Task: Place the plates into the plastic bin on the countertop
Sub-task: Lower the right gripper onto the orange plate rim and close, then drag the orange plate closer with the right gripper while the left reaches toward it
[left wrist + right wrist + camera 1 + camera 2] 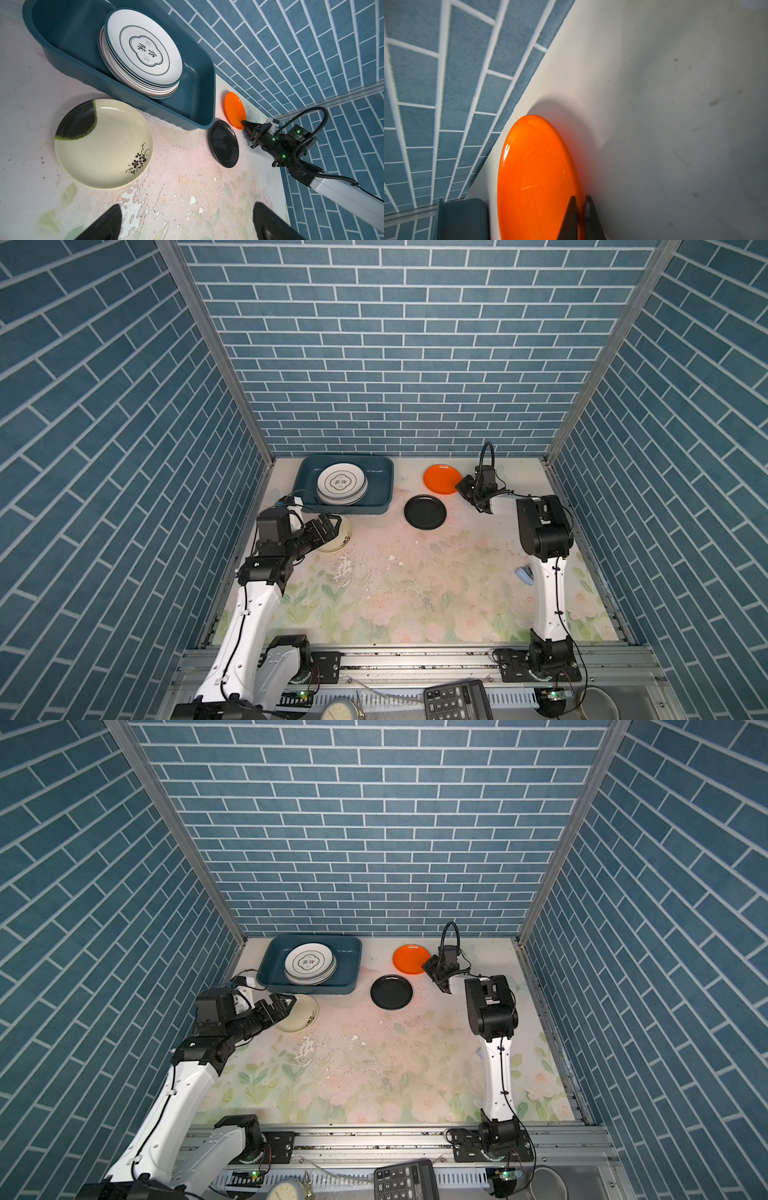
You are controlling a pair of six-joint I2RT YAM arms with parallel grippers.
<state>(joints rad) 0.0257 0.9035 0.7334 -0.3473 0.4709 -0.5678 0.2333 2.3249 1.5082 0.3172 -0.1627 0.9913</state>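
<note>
white plates [341,483] stacked in bin [379,489] (cream plate [104,143], black plate [425,512], orange plate [441,477] on countertop [415,572])

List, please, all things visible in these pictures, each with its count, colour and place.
countertop: one, pale floral, work surface
plastic bin: one, dark teal, back left of countertop
white plates: one stack, number unclear, white with teal rims, inside the bin
cream plate: one, cream with dark patch, in front of the bin
black plate: one, black, right of the bin
orange plate: one, orange, near back wall
calculator: one, black, front ledge
left end effector: one, black, open, near the cream plate
right end effector: one, black, shut on the orange plate's rim
</note>
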